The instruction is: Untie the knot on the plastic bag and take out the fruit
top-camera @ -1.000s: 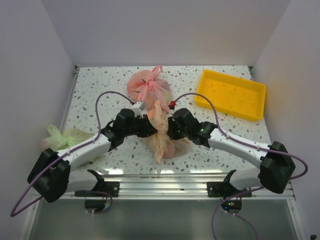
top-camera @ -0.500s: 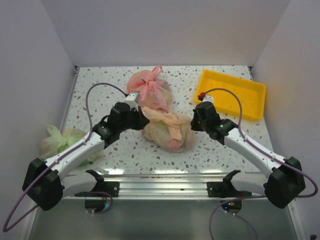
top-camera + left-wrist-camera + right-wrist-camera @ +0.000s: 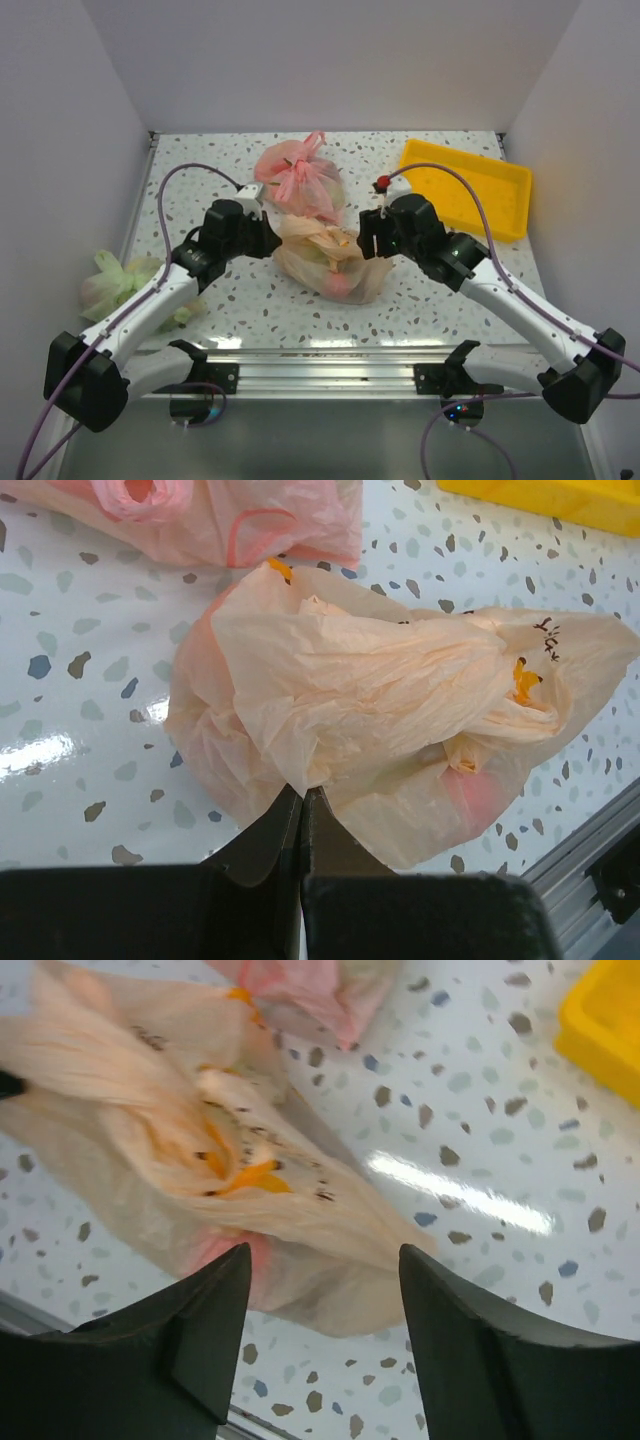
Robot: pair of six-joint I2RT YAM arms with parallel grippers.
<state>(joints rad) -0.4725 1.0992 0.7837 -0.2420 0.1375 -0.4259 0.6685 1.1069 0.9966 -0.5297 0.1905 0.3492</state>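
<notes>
Leftward went the left arm since a moment before, while the right swung back in over the bag.

Left jaws were clamped shut on a fold of the peach bag (image 3: 340, 690), seemingly to anchor it; right jaws stood apart above its other end, holding nothing, perhaps ready for a fresh bite. That bag lay slumped on the bench (image 3: 250, 300) between the arms, just before a pink bag (image 3: 300, 180). Reddish fruit (image 3: 470, 800) showed through the film. Whether the knot (image 3: 235, 1165) was loose, I couldn't tell.
</notes>
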